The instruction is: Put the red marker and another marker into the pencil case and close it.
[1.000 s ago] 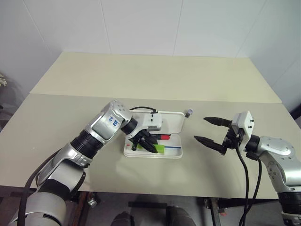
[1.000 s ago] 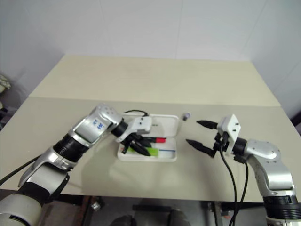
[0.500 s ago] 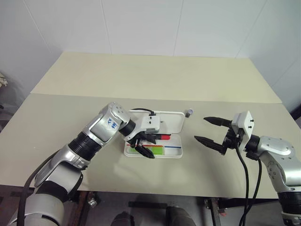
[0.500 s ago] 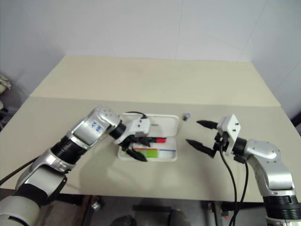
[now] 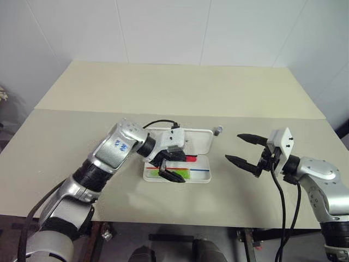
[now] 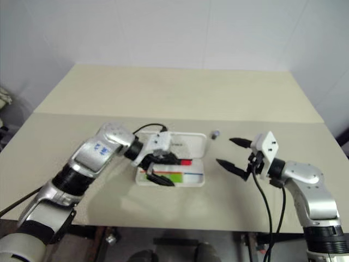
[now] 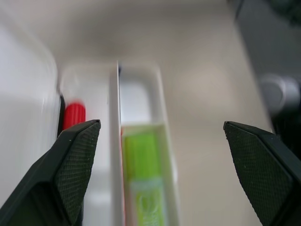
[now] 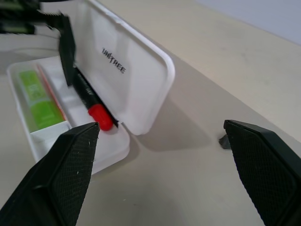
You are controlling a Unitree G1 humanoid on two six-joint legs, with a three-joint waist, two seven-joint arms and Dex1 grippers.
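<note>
Two markers, red marker (image 5: 188, 159) and green marker (image 5: 175, 174), lie inside open pencil case (image 5: 203, 143) at frame centre on desk (image 5: 180, 87); left end effector (image 5: 170, 168) released above them, right end effector (image 5: 242, 148) spread, bare surface between.

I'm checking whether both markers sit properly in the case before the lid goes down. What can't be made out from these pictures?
- The red marker: in the head views the left gripper covers most of its barrel; in the left wrist view a finger hides it.
- The green marker: its near end is cut off by the left wrist view's edge.
- The pencil case: its hinge is not visible.
- The small grey cylinder: too small to identify.
</note>
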